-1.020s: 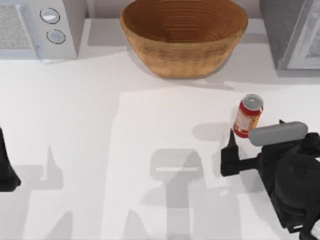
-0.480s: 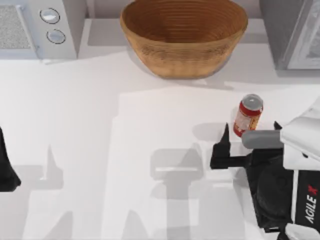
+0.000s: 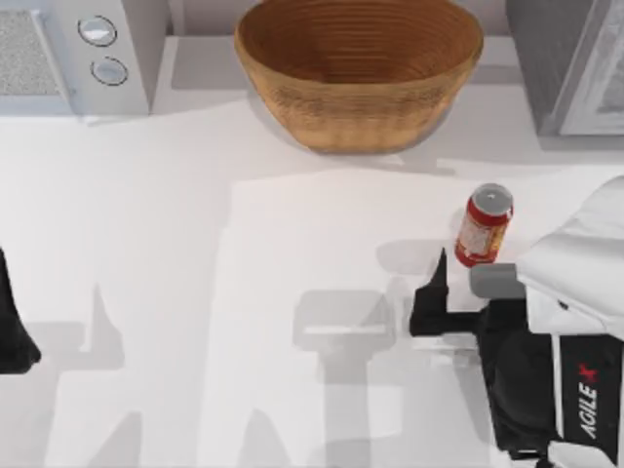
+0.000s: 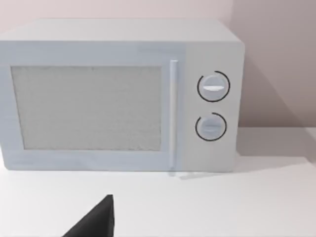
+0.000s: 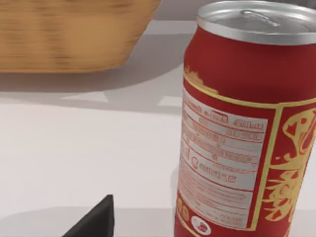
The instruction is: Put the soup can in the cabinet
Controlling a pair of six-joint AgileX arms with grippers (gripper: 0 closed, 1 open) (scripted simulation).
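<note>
A dark finger (image 3: 436, 292) of the right gripper (image 3: 466, 297) points up the table from the right arm (image 3: 565, 341), its tip just beside the can (image 3: 483, 225) on the can's left; the other finger is hidden under a grey part of the arm, so whether the fingers are spread or pressed together cannot be told. In the right wrist view one dark fingertip (image 5: 96, 219) pokes in at the lower edge and the can (image 5: 247, 123) stands close, upright, red with a cream label patch and a silver lid, apart from the fingertip. The can stands on the white table (image 3: 244, 292) at the top view's right, below the bowl (image 3: 358, 70) at the back. A grey cabinet (image 3: 570, 63) sits at the back right corner, a microwave (image 3: 73, 54) at the back left. The left arm (image 3: 15, 327) is parked at the left edge; its wrist view shows the microwave (image 4: 118, 94) and one dark fingertip (image 4: 96, 222)
</note>
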